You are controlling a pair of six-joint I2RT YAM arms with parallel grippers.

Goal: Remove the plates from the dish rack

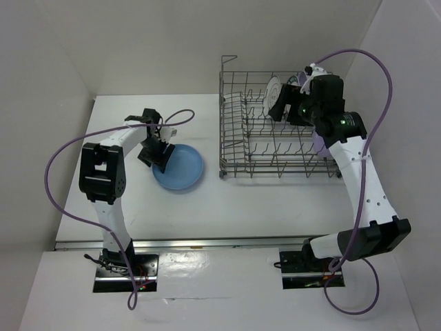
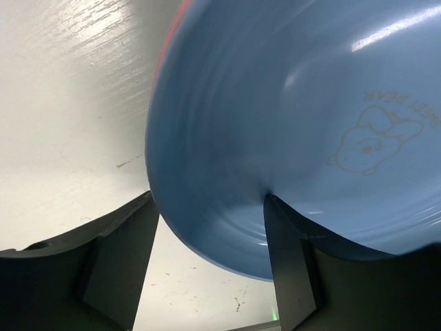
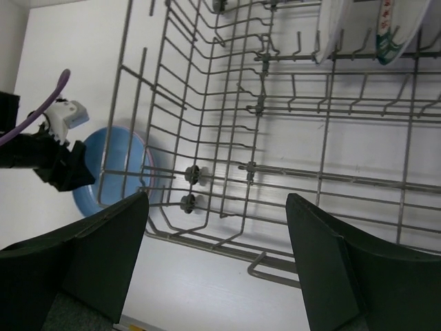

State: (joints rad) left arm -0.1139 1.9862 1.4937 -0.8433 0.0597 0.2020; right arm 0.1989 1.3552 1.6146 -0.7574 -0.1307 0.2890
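A blue plate (image 1: pixel 180 167) lies flat on the white table, left of the dish rack (image 1: pixel 275 148); a pink edge (image 2: pixel 167 41) shows under it. My left gripper (image 1: pixel 156 150) is open and straddles the blue plate's (image 2: pixel 289 103) left rim, one finger inside the bowl and one outside. My right gripper (image 1: pixel 281 108) is open and empty above the rack (image 3: pixel 207 89). White plates with dark-patterned rims (image 1: pixel 273 92) stand in the far tines, and they also show in the right wrist view (image 3: pixel 396 27). A lilac plate (image 1: pixel 316 142) peeks out behind my right arm.
The rack's near and left tine rows hold nothing but the lilac plate. White walls close in the table at the back and both sides. The left arm's purple cable (image 1: pixel 176 118) loops over the table behind the blue plate.
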